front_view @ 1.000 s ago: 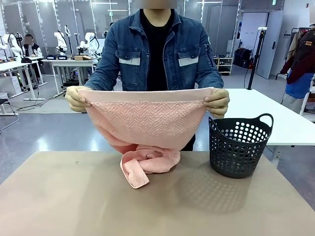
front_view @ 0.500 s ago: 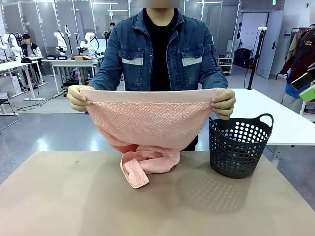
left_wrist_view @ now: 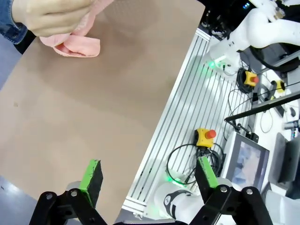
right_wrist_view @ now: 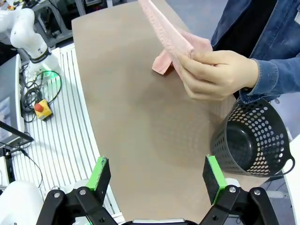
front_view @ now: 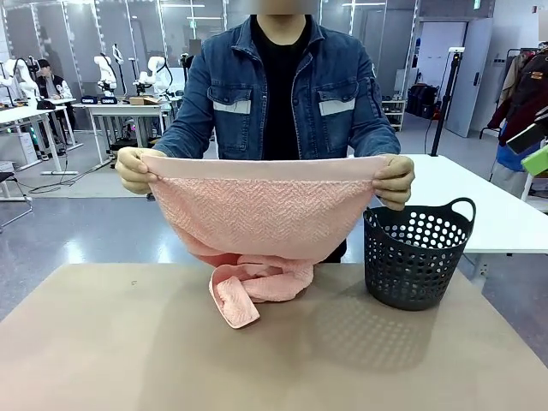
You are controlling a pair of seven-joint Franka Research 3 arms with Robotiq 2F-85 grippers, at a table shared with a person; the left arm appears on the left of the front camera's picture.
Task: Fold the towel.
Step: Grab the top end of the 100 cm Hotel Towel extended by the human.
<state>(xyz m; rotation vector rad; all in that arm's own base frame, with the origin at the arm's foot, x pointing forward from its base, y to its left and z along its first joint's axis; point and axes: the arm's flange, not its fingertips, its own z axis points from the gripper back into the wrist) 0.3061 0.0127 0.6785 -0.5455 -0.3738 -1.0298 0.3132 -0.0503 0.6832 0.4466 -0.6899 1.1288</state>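
Seeing no fold yet, we have both jaws apart, empty; a person [front_view: 278, 103] holds the towel [front_view: 257, 214] beside the basket [front_view: 417, 257].

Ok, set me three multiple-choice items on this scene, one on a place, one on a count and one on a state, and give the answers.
1. Where does the dark perforated basket stand?
A. On the table, toward the robot's right
B. On the floor
C. On a chair

2. At how many of its upper corners is the pink towel gripped?
A. None
B. One
C. Both

3. How do the left end effector and the right end effector stand?
A. Both open
B. Both shut
C. One shut on cloth

Answers:
1 A: in the front view it sits on the brown tabletop at picture right.
2 C: one hand and another hand pinch the ends of the hem band.
3 A: each wrist view shows a wide gap with nothing in it.
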